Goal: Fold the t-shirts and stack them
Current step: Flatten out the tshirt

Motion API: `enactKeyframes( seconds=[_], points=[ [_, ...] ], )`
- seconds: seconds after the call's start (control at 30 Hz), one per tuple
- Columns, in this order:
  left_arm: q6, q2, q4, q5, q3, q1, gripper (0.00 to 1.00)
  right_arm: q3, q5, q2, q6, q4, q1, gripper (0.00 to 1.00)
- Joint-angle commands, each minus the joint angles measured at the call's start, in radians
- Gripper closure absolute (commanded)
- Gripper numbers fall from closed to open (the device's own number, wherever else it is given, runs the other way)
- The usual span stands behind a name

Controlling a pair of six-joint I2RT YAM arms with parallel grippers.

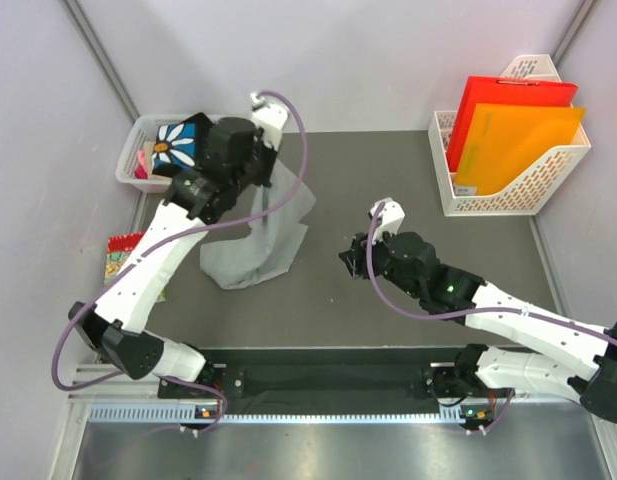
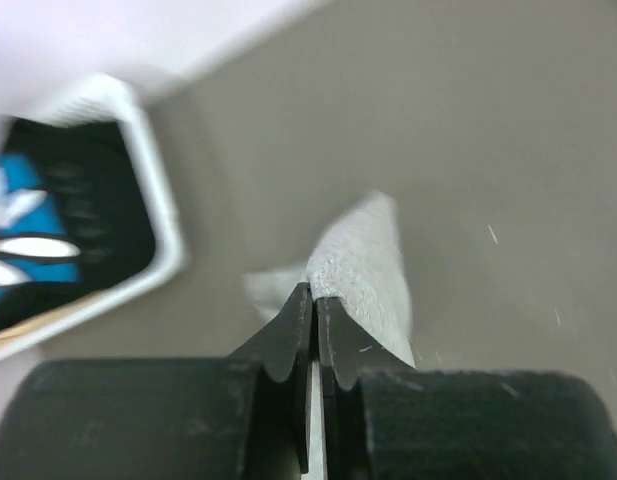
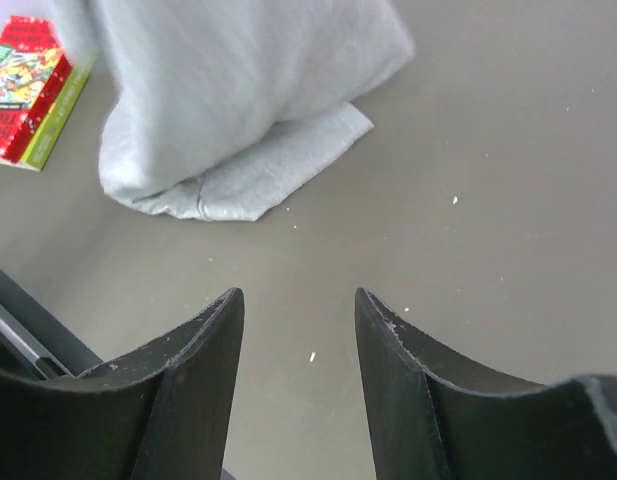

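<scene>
My left gripper [image 1: 260, 172] is shut on the light grey t-shirt [image 1: 258, 240] and holds its top edge up, so the cloth hangs with its lower part bunched on the table. The left wrist view shows the jaws [image 2: 315, 292] pinching a grey fold [image 2: 368, 265]. The black t-shirt with the daisy print [image 1: 178, 143] lies in the white basket [image 1: 128, 160] at the back left, also in the left wrist view [image 2: 48, 240]. My right gripper [image 1: 350, 258] is open and empty, right of the grey shirt, which shows in the right wrist view [image 3: 228, 110].
A white file rack [image 1: 508, 190] with red and orange folders stands at the back right. A small red patterned packet [image 1: 123, 255] lies at the table's left edge, also in the right wrist view [image 3: 23, 85]. Grey walls close in the sides.
</scene>
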Motion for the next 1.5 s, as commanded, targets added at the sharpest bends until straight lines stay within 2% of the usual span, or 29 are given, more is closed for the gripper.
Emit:
enactKeyframes(
  seconds=[0.0, 0.2, 0.3, 0.37, 0.4, 0.47, 0.57, 0.63, 0.7, 0.9, 1.03, 1.1, 1.27, 1.47],
  points=[
    [-0.044, -0.041, 0.041, -0.197, 0.180, 0.038, 1.00, -0.031, -0.021, -0.035, -0.025, 0.060, 0.024, 0.51],
    [-0.004, -0.077, -0.011, -0.025, 0.304, -0.001, 1.00, -0.030, -0.070, 0.016, -0.050, 0.126, 0.063, 0.51],
    [0.007, -0.069, -0.025, -0.004, 0.323, -0.055, 1.00, -0.016, -0.065, 0.052, -0.050, 0.135, 0.077, 0.51],
    [0.017, -0.031, 0.000, -0.080, 0.330, -0.104, 1.00, -0.008, -0.070, 0.075, -0.054, 0.138, 0.089, 0.52],
    [0.058, -0.015, 0.024, -0.225, 0.339, -0.126, 1.00, 0.001, -0.068, 0.085, -0.056, 0.135, 0.093, 0.51],
    [0.120, 0.038, 0.069, -0.334, 0.364, -0.199, 1.00, 0.015, -0.070, 0.115, -0.062, 0.124, 0.107, 0.51],
    [0.166, 0.110, 0.107, -0.402, 0.491, -0.253, 1.00, 0.043, -0.057, 0.164, -0.070, 0.104, 0.120, 0.50],
    [0.175, 0.149, 0.124, -0.439, 0.563, -0.255, 1.00, 0.055, -0.053, 0.199, -0.071, 0.109, 0.121, 0.48],
    [0.213, 0.186, 0.164, -0.493, 0.564, -0.255, 1.00, 0.070, -0.079, 0.224, -0.073, 0.130, 0.129, 0.44],
    [0.324, 0.225, 0.363, -0.694, 0.419, -0.230, 1.00, 0.193, -0.071, 0.380, -0.111, 0.132, 0.198, 0.36],
    [0.229, 0.281, 0.259, -0.659, 0.519, -0.076, 1.00, 0.248, -0.080, 0.506, -0.106, 0.158, 0.218, 0.37],
    [0.215, 0.284, 0.239, -0.648, 0.508, -0.037, 1.00, 0.270, -0.085, 0.542, -0.102, 0.173, 0.219, 0.36],
    [0.209, 0.236, 0.230, -0.628, 0.413, -0.048, 1.00, 0.357, -0.036, 0.692, -0.128, 0.166, 0.210, 0.29],
    [0.185, 0.189, 0.205, -0.590, 0.332, -0.046, 1.00, 0.440, -0.040, 0.835, -0.120, 0.153, 0.074, 0.26]
  ],
)
